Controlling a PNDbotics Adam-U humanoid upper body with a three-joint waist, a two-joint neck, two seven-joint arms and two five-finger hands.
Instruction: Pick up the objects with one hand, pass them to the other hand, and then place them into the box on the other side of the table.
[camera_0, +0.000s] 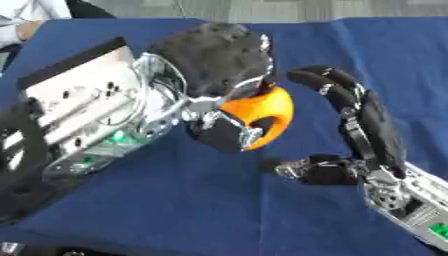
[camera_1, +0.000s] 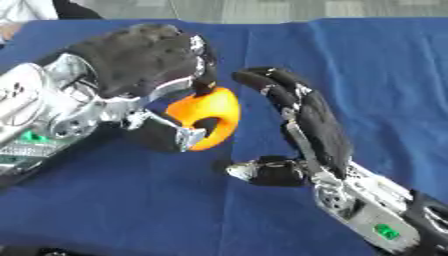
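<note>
A smooth, glossy orange plastic piece (camera_1: 210, 116) sits against the left hand (camera_1: 144, 60) of matt black padding and shiny silver metal, above a blue cloth-covered surface (camera_1: 175, 210).

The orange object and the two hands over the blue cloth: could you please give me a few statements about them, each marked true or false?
1. The left hand has its fingers curled round the orange object. True.
2. The right hand is shut on the orange object. False: it is open beside the object, fingers arched, holding nothing.
3. The orange object lies on the blue cloth. False: it is held up above the cloth.
4. The right hand's thumb sits lower in the view than the orange object. True.
5. A box shows on the cloth. False: none is visible.
</note>
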